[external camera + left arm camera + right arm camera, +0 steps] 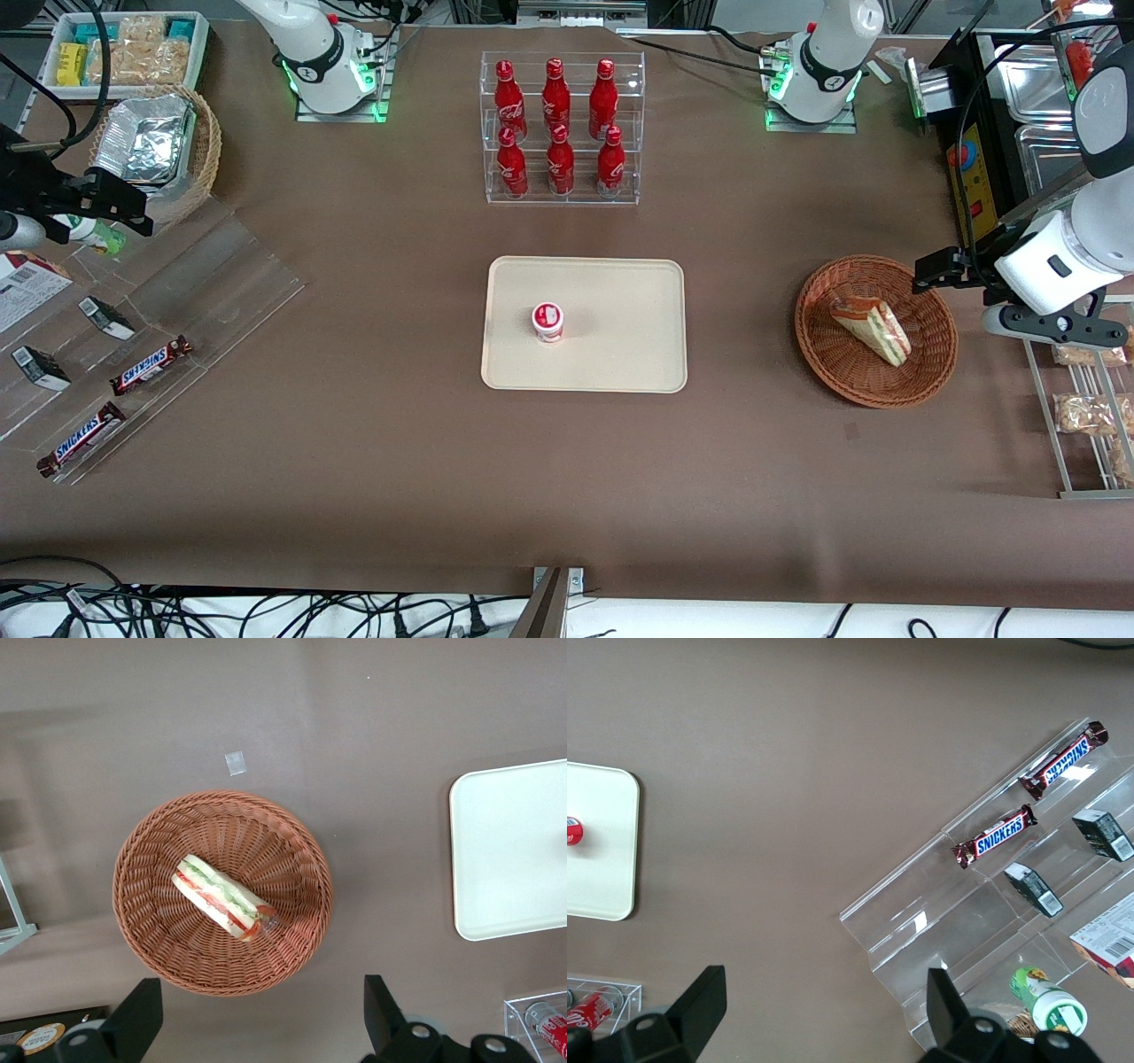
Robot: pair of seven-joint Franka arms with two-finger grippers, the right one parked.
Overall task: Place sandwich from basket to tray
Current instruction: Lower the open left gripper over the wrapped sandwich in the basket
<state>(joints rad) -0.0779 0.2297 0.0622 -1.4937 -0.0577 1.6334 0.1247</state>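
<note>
The sandwich (873, 329) lies in the reddish-brown basket (842, 377), toward the working arm's end of the table; it rests on its side with the green, red and pink filling edge showing, its narrow end pointing toward the front camera and away from the tray; in the left wrist view the sandwich (225, 897) sits near the middle of the basket (151, 921), and the clear wrap gathers into a small twist at one end, hard to make out. The tray (620, 354) lies at the middle of the table, well apart from the basket; a small red-and-white lidded cup (547, 321) stands on it; in the left wrist view only part of the tray (496, 859) shows, the rest cut off by the frame edge.

The gripper (261, 1019) hovers above the table, just beside the basket's rim and clear of the sandwich; its fingers (133, 1019) are spread wide apart and hold nothing; only their dark tips show in the wrist view. In the front view the gripper (930, 270) shows beside the arm's white body, and its dark fingers can be seen there.

Farther from the front camera than the tray stands a clear rack (562, 197) holding six red bottles (556, 93). A small pale square of tape (236, 763) lies on the brown tabletop near the basket.
</note>
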